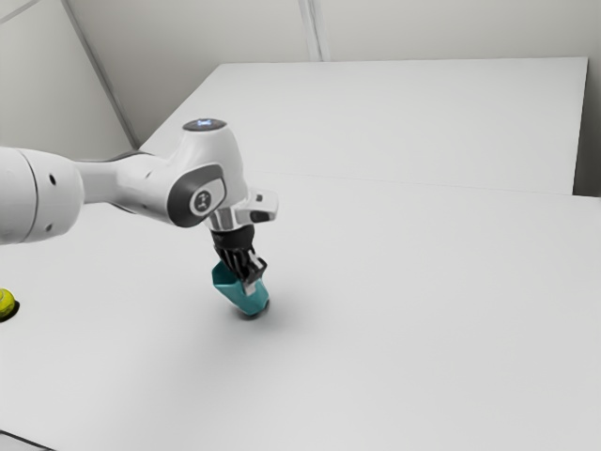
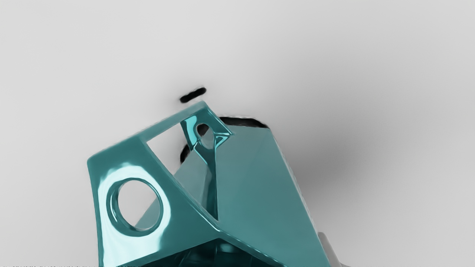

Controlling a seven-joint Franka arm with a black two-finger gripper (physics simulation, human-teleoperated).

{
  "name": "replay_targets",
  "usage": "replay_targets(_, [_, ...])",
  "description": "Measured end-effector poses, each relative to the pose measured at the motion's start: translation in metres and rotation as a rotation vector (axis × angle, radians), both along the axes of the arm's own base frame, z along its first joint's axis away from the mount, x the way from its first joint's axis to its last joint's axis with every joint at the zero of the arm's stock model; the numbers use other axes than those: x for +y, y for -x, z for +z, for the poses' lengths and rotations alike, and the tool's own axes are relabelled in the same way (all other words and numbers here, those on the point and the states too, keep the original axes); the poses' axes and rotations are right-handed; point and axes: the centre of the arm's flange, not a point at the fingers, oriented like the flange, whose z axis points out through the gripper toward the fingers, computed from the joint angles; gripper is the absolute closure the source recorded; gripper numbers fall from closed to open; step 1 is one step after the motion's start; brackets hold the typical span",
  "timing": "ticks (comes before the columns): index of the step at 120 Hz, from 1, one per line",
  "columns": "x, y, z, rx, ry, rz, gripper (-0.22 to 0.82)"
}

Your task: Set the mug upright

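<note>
The teal mug [image 1: 246, 299] leans at a slant above the white table, its mouth up toward the exterior view's left and its base low at the other end. My gripper [image 1: 251, 276] is shut on the mug from above, with a pale fingertip against its side. In the wrist view the mug [image 2: 256, 178] shows its flat-sided body, the angular handle with a round hole, and part of the dark mouth. One grey finger [image 2: 328, 250] lies along its outer wall; the other finger is hidden there.
A yellow-green ball [image 1: 7, 303] sits on the table [image 1: 413, 310] at the exterior view's left edge. A dark thin edge [image 1: 26, 441] crosses the lower left corner. Pale walls stand behind the table.
</note>
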Motion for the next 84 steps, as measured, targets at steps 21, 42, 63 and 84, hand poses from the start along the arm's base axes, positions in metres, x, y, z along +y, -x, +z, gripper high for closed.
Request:
replay_targets(21, [0.005,0.001,-0.005,0.021,-0.003,0.03,0.78])
replay_targets(42, [0.004,0.002,-0.009,0.034,-0.005,0.043,0.75])
replay_targets(63, [0.002,0.003,-0.008,0.034,-0.007,0.052,0.4])
replay_targets(84, [-0.006,0.006,0.014,-0.011,-0.033,0.045,0.18])
